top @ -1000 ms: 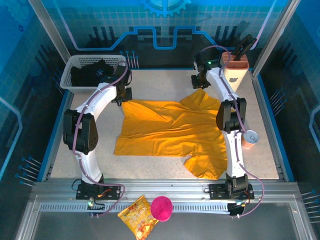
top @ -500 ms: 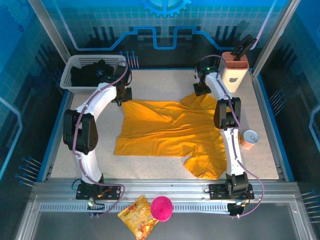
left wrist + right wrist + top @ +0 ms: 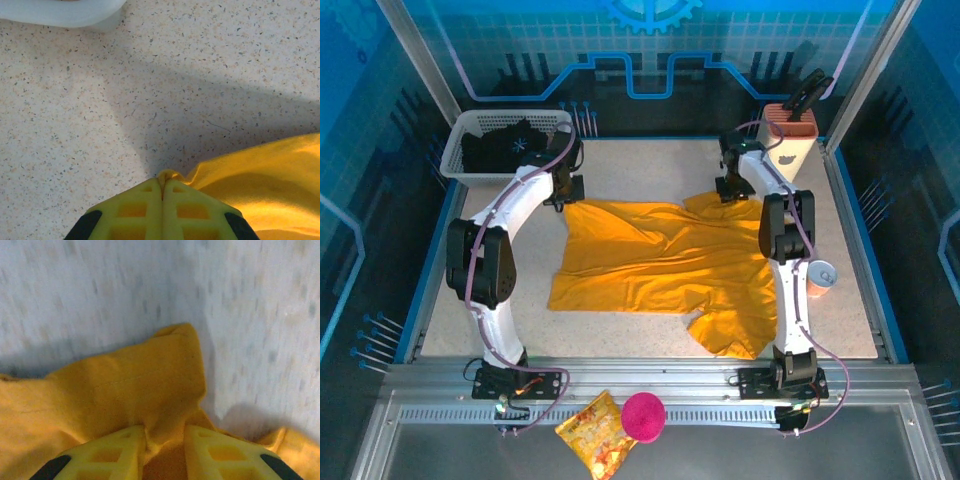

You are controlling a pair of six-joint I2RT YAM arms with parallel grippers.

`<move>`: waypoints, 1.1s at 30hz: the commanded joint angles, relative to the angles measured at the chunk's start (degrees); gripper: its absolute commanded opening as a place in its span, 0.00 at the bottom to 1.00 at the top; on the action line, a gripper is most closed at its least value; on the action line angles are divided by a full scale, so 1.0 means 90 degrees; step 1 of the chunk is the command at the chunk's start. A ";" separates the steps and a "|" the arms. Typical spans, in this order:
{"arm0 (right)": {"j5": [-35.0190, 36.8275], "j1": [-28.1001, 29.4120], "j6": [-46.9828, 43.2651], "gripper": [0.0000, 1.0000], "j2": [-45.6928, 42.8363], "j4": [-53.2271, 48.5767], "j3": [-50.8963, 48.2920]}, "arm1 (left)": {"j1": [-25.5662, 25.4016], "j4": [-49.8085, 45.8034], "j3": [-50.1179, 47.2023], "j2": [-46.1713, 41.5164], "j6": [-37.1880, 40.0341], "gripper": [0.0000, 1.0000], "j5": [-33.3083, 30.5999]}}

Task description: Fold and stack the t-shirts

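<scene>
Your left gripper (image 3: 161, 189) is clamped on only the very corner of the tee (image 3: 660, 270); the right gripper (image 3: 164, 442) is part open around a loose bunch. Pull hard and the left may slip.

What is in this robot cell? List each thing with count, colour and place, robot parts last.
orange t-shirt: 1, mustard-orange, spread mid-table
black t-shirt: 1, black, in the basket
basket: 1, white, far left corner
knife block: 1, cream and orange, far right corner
cup: 1, orange-white, by the right arm
snack bag: 1, yellow-orange, near rail
ball: 1, pink, beside the snack bag
table: 1, speckled beige, underneath
left arm, right arm: 2, white, bases at near edge
left gripper: 1, yellow, shut on orange t-shirt's far left corner
right gripper: 1, yellow, part open around its far right sleeve
</scene>
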 commanded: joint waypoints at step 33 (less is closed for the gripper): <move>0.0083 -0.0332 0.0013 0.33 0.0761 -0.0697 0.1593 | -0.0013 0.0190 -0.0162 -0.0021 -0.0103 0.00 0.0300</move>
